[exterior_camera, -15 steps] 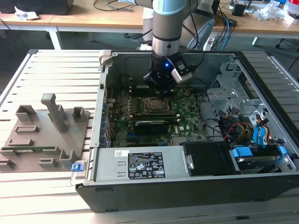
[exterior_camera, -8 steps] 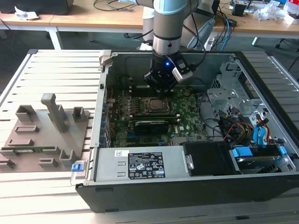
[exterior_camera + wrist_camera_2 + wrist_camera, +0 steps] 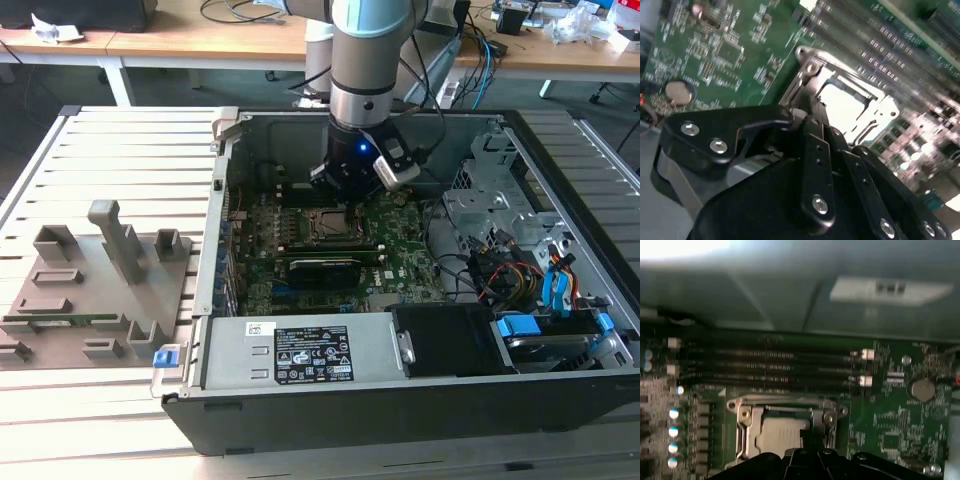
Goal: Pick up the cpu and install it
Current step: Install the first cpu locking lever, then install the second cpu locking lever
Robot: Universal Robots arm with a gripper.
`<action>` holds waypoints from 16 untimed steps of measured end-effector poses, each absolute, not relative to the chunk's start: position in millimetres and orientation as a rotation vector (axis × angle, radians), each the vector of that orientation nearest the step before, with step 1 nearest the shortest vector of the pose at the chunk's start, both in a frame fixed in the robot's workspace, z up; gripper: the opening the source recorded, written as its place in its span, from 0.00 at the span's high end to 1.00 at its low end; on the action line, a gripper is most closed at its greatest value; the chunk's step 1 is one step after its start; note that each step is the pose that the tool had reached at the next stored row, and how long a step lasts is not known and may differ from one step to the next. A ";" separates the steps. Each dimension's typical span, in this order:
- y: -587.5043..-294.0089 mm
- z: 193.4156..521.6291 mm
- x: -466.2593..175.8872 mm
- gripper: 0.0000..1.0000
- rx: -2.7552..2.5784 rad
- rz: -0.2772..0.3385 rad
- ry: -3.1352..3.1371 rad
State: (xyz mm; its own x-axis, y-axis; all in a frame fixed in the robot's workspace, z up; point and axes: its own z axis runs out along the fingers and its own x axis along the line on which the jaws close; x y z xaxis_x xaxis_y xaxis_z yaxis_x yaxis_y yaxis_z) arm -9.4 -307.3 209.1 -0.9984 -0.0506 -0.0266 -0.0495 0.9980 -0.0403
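The cpu (image 3: 779, 434) is a silvery-white square lying flat inside the metal socket frame (image 3: 742, 427) on the green motherboard (image 3: 890, 430). In the second wrist view the cpu (image 3: 845, 107) shows as a bright patch within the frame (image 3: 807, 62). My gripper (image 3: 807, 442) hangs directly over the socket, its black body reaching the cpu's edge. The second wrist view has the gripper (image 3: 807, 114) down at the frame's side. In the exterior view my gripper (image 3: 345, 203) stands low inside the open computer case, just above the socket (image 3: 322, 226).
The case walls (image 3: 215, 230) enclose the board, with a power supply (image 3: 300, 352) in front and a drive cage (image 3: 490, 195) with cables (image 3: 510, 280) on the exterior view's right. Memory slots (image 3: 770, 365) run beside the socket. A grey fixture with upright blocks (image 3: 110, 270) lies outside.
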 end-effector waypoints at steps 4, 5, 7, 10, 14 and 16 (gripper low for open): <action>-309.5 237.5 -9.4 0.89 -0.078 -0.066 3.112; -309.5 247.7 -9.4 0.89 -0.078 -0.067 3.112; -309.5 263.4 -9.4 0.89 -0.078 -0.067 3.112; -309.4 263.5 -9.4 0.89 -0.078 -0.067 3.112; -309.5 263.8 -9.4 0.89 -0.078 -0.067 3.112; -309.5 263.9 -9.4 0.89 -0.078 -0.067 3.112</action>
